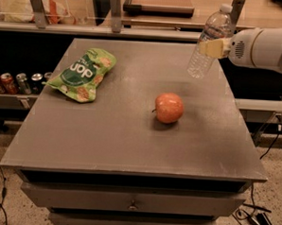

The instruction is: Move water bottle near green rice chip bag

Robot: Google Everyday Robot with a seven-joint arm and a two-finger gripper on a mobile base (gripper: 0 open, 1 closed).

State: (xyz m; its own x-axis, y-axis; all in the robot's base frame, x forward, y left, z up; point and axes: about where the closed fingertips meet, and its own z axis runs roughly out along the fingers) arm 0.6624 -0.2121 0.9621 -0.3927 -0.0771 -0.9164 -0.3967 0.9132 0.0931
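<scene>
My tool (213, 47) pinches the water bottle (204, 62), tilted over the far right of the surface (129, 147). Carrying step: next I swing left, behind the apple (169, 108), towards the green rice chip bag (82, 73).

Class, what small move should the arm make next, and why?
Probably carry the clear ribbed plastic water bottle leftward: the end effector grips it tilted above the grey table at right rear, while the flat green rice chip bag lies far left.
</scene>
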